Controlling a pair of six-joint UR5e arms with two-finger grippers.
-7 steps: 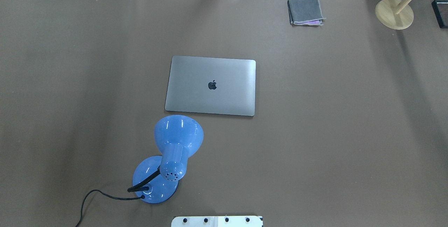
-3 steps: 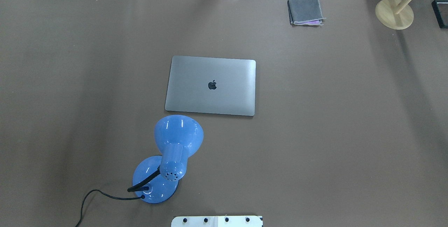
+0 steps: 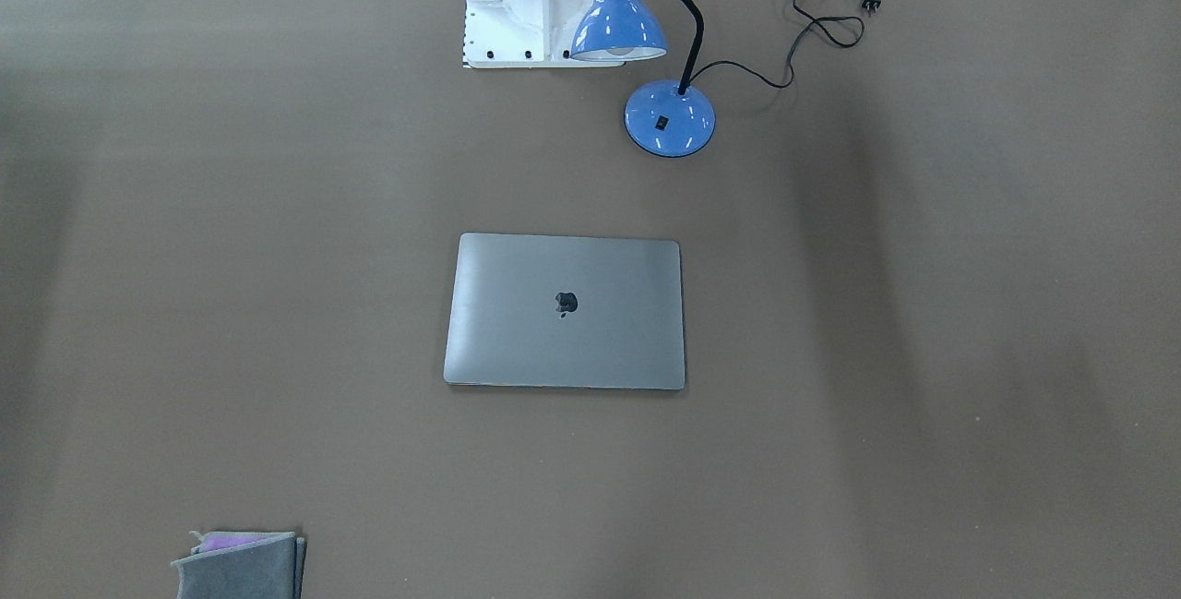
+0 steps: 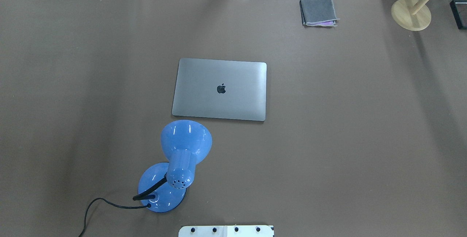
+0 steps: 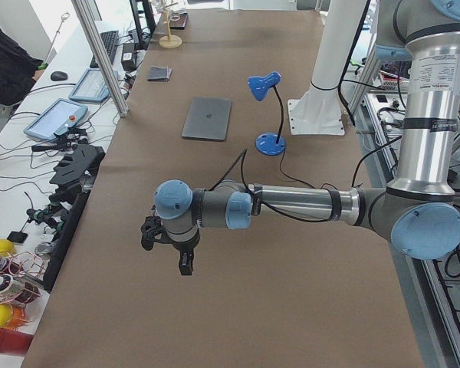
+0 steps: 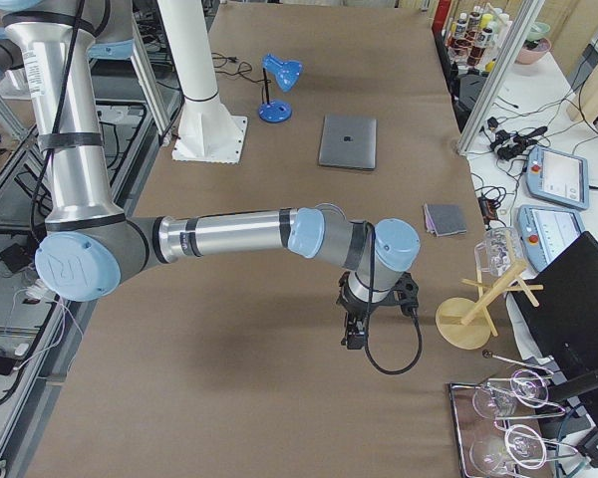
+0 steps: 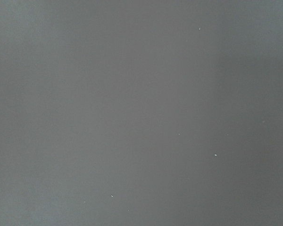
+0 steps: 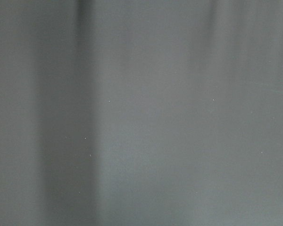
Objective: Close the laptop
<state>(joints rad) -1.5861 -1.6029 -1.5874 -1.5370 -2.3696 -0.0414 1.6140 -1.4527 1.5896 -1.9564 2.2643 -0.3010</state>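
Note:
The grey laptop (image 4: 219, 89) lies shut and flat in the middle of the brown table, its lid with the dark apple logo facing up; it also shows in the front-facing view (image 3: 565, 310) and small in the side views (image 5: 208, 118) (image 6: 348, 141). My left gripper (image 5: 182, 264) hangs over the table's left end, far from the laptop. My right gripper (image 6: 355, 334) hangs over the right end, also far from it. Both show only in the side views, so I cannot tell whether they are open or shut. The wrist views show only bare table.
A blue desk lamp (image 4: 177, 164) with a black cord stands just on the near side of the laptop. A folded grey cloth (image 4: 318, 11) lies at the far right. A wooden stand (image 4: 411, 13) is at the far right corner. My white base plate (image 4: 226, 231) is at the near edge.

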